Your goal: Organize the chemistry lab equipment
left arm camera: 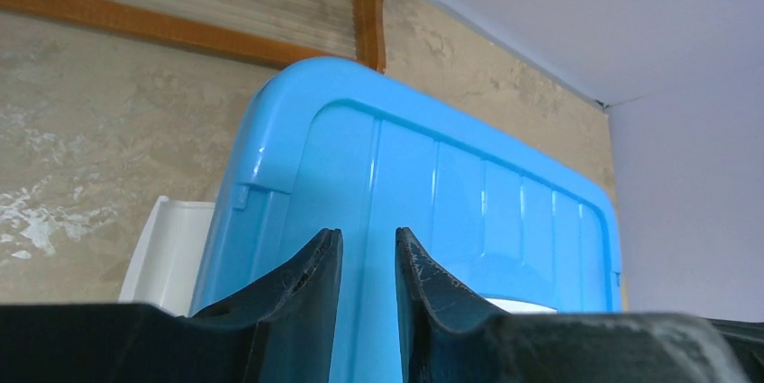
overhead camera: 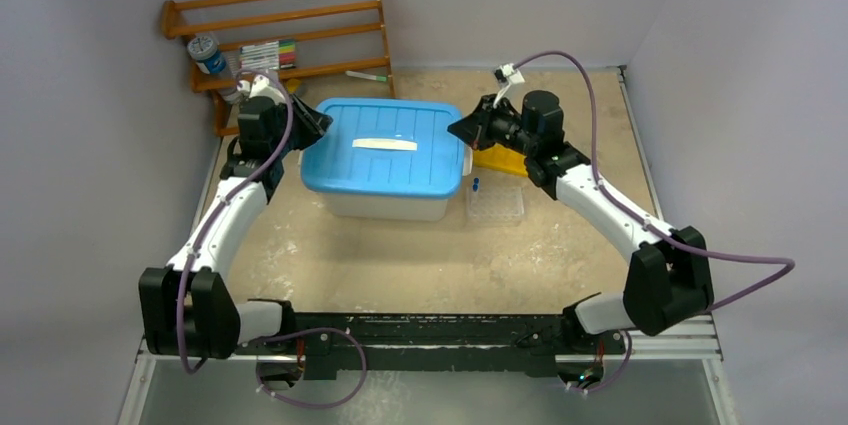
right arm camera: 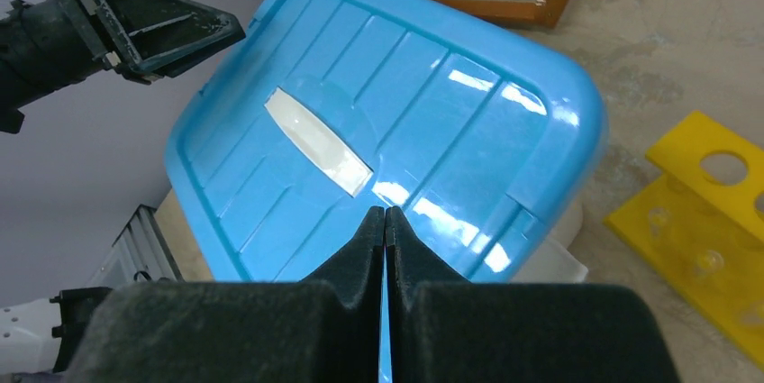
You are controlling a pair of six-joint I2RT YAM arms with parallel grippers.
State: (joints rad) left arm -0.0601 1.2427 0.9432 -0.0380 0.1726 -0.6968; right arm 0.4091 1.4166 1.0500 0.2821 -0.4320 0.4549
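A white box (overhead camera: 385, 207) with a blue lid (overhead camera: 385, 145) on it stands mid-table. My left gripper (overhead camera: 318, 125) is slightly open and empty, just off the lid's left edge (left arm camera: 368, 237). It also shows in the right wrist view (right arm camera: 180, 27). My right gripper (overhead camera: 460, 130) is shut and empty, over the lid's right edge (right arm camera: 386, 212). A small blue-ended tube (overhead camera: 476, 185) stands in a clear tray (overhead camera: 497, 205) right of the box. The squeeze bottle, glass jar, dish packet and tongs are out of view.
A wooden rack (overhead camera: 290, 30) at the back left holds coloured markers (overhead camera: 268, 53) and a capped container (overhead camera: 207, 53). A green-tipped pen (overhead camera: 366, 76) lies by it. A yellow holed stand (overhead camera: 500, 160) sits behind the clear tray, also in the right wrist view (right arm camera: 703, 221).
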